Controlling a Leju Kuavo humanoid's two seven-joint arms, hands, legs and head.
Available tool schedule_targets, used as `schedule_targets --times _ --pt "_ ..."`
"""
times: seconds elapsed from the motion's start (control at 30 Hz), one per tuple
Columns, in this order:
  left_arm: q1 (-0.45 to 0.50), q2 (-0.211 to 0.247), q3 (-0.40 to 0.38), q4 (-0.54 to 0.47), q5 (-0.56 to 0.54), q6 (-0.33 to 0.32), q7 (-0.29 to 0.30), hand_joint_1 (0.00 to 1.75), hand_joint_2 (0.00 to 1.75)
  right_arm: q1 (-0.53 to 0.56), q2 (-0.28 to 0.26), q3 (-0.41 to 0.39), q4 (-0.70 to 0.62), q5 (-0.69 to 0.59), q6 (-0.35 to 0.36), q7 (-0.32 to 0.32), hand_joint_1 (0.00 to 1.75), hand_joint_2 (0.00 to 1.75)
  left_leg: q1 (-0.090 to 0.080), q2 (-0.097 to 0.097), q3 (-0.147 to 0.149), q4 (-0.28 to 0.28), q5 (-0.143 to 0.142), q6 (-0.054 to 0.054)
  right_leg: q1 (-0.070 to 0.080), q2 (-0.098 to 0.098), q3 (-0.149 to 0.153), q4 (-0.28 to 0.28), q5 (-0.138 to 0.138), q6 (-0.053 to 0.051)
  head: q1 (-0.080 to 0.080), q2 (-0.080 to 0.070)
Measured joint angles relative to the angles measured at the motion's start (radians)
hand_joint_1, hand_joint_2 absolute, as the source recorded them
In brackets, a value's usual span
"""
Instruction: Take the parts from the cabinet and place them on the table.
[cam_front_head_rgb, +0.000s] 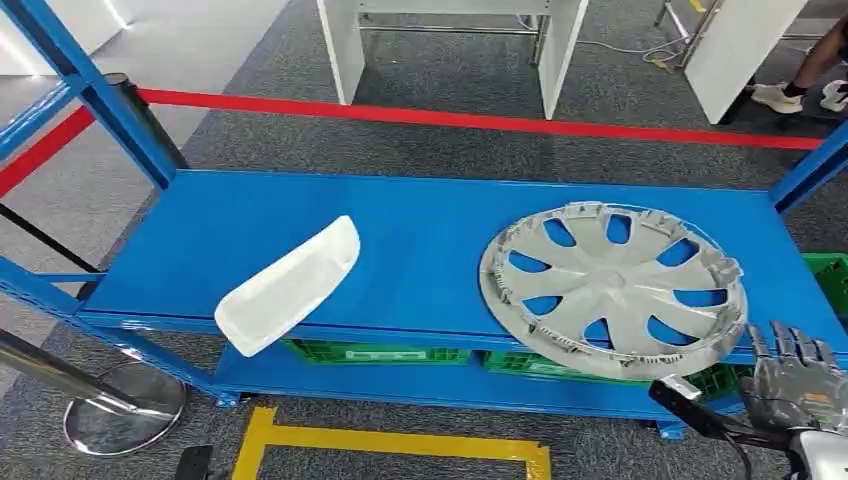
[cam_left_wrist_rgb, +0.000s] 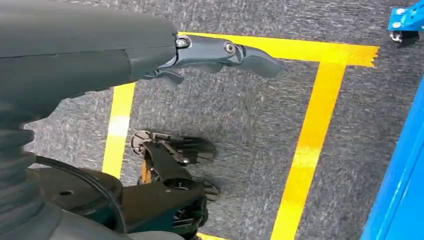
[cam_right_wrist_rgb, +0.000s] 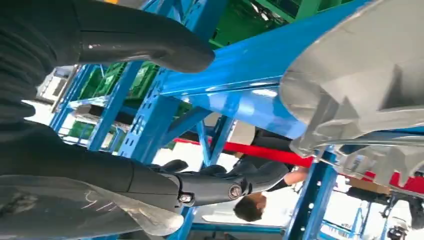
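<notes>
Blue metal shelf (cam_front_head_rgb: 420, 250) seen from above; R hand (cam_front_head_rgb: 795, 385) sits at the shelf's front edge, fingers spread and upright, holding nothing; silver hubcap (cam_front_head_rgb: 612, 288) lies flat just beside that hand, on its thumb side, rim overhanging the shelf edge, not touching the fingers as far as can be seen. White curved plastic part (cam_front_head_rgb: 290, 285) rests well away from the R hand, further along the same shelf, also jutting over the front. Green crates (cam_front_head_rgb: 375, 352) on the lower level; red barrier tape (cam_front_head_rgb: 480, 120) beyond. L hand (cam_left_wrist_rgb: 220, 52) hangs over grey carpet w/ yellow floor tape (cam_left_wrist_rgb: 310, 145), fingers extended, empty.
</notes>
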Motion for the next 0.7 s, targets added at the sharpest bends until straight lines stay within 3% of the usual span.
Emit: schedule_targets --times 0.7 --pt "0.002 0.010 0.000 0.000 -0.014 -0.004 0.004 0.00 1.75 -0.037 -0.017 0.062 0.039 0.000 0.006 -0.001 0.00 1.75 0.000 0.000 0.000 0.000 0.000 0.000 0.000 0.000 0.000 0.000 0.000 0.000 0.000 0.000"
